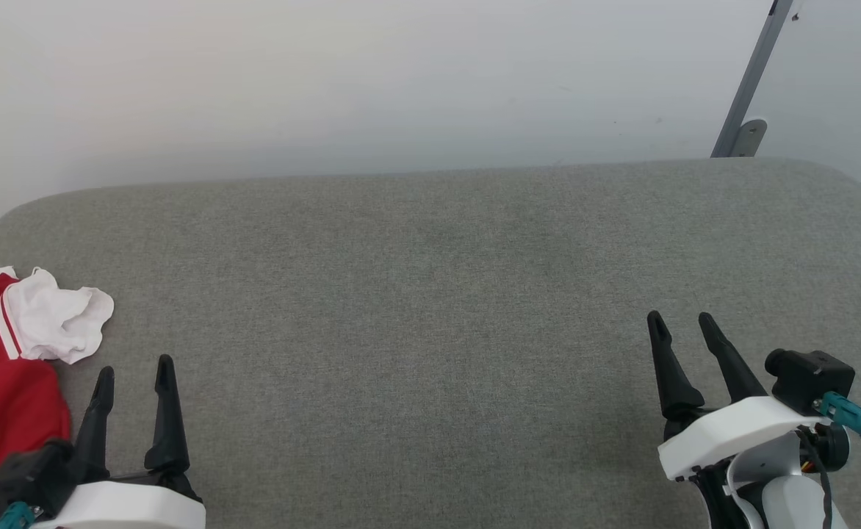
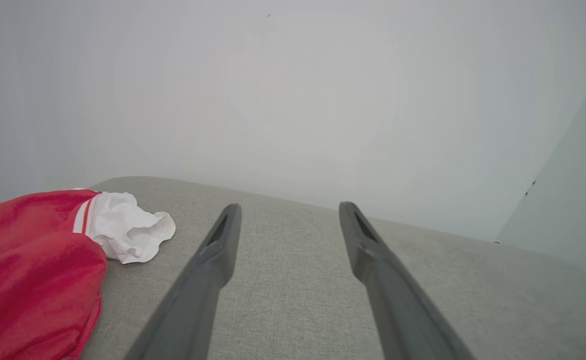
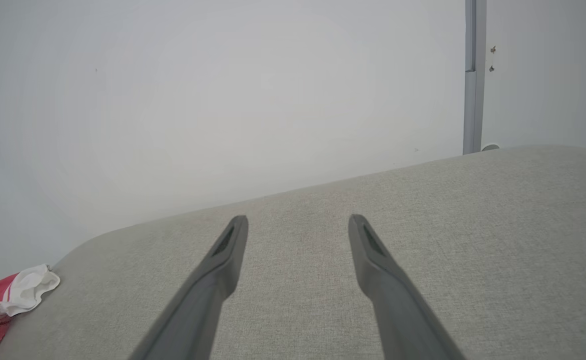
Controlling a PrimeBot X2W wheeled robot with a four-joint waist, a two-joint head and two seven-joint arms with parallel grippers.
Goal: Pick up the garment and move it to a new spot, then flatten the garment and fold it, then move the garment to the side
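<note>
Both grippers stand with their jaws spread wide and nothing between them — the left gripper (image 1: 135, 366) low on the left, the right gripper (image 1: 680, 317) well apart from it on the right, each poised over the grey fabric-covered tabletop (image 1: 430, 279). The garment (image 1: 4, 397), a red jersey T-shirt, lies in a rumpled heap at the tabletop's far left edge, just beside the left gripper. Its white sleeve (image 1: 59, 323) is crumpled and points toward the middle, and part of the shirt runs out of the head view. Judging from this, none of the task looks done — the shirt is neither flattened nor folded. Picking it up, shifting it to open tabletop, smoothing, folding and setting it aside all remain.
</note>
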